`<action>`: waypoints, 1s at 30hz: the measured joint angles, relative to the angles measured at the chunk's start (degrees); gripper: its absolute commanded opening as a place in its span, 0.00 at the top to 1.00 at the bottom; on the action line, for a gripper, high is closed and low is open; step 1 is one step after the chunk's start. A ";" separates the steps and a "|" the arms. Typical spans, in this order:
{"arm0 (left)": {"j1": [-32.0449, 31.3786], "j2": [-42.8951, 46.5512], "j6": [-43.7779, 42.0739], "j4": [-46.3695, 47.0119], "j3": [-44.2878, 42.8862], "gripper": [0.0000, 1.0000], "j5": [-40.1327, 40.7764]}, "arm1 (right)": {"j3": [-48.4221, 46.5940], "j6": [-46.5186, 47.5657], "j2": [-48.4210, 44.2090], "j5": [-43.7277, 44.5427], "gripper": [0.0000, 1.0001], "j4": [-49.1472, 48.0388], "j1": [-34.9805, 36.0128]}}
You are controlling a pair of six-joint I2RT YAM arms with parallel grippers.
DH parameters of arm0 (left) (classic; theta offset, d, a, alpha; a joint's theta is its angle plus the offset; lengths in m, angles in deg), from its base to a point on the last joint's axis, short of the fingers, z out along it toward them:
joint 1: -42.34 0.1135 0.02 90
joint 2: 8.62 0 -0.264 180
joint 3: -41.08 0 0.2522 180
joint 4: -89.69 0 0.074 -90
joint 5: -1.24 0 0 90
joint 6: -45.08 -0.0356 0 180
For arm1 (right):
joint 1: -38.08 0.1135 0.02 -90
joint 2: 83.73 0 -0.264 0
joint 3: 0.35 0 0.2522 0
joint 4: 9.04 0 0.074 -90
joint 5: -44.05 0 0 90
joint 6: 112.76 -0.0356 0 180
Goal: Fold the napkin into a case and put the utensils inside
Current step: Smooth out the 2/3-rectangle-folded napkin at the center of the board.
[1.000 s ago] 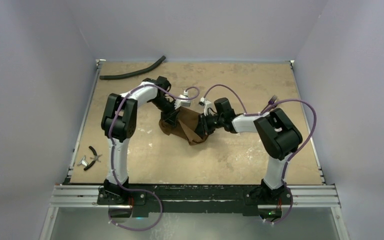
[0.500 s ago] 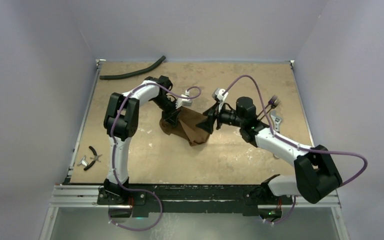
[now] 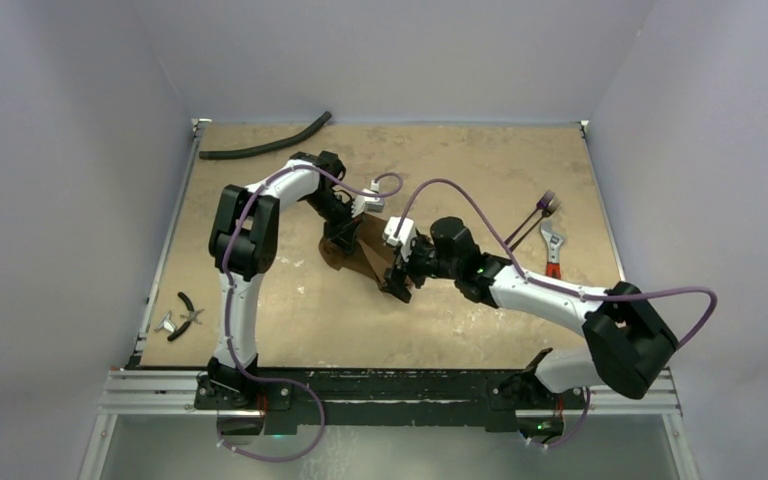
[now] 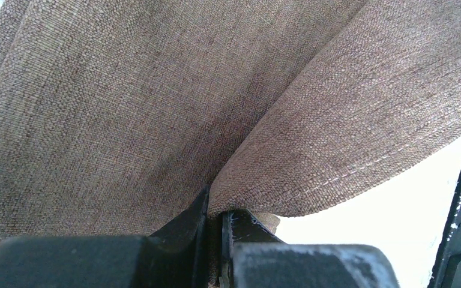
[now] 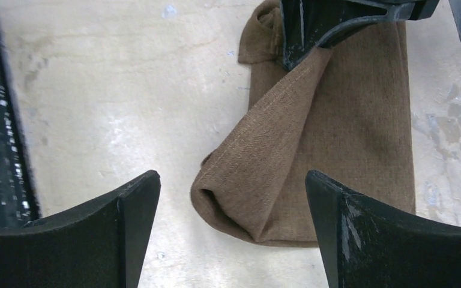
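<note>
The brown napkin (image 3: 368, 252) lies folded in a loose tube at mid-table. My left gripper (image 3: 344, 240) is shut on a raised fold at its far end; in the left wrist view the cloth (image 4: 156, 108) fills the frame and is pinched between the jaws (image 4: 216, 207). My right gripper (image 3: 398, 284) hovers open just above the napkin's near rolled end (image 5: 258, 186), fingers (image 5: 129, 210) either side of it, holding nothing. The left gripper (image 5: 303, 33) shows at the top of the right wrist view. The purplish utensils (image 3: 537, 212) lie at the right of the table.
A red-handled wrench (image 3: 552, 247) lies beside the utensils. A black hose (image 3: 265, 146) curves along the far left edge. Pliers (image 3: 189, 312) and a small metal piece (image 3: 167, 323) sit near the left edge. Purple cables loop above both arms.
My right gripper let go of the napkin and opened wide, pulled back to the right, then came down over the napkin's near end. The left gripper kept its hold.
</note>
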 measured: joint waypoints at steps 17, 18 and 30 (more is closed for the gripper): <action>0.00 -0.63 -0.61 -1.31 -0.98 0.90 -0.02 | -6.56 5.27 12.37 7.56 0.76 3.23 2.32; 0.00 -0.63 -0.66 -1.31 -0.98 0.86 -0.02 | -6.51 4.37 12.37 8.17 0.82 2.89 2.32; -0.24 -0.22 -1.97 -5.53 -1.92 0.37 -0.02 | -5.42 -4.52 13.73 8.20 0.92 0.98 -2.95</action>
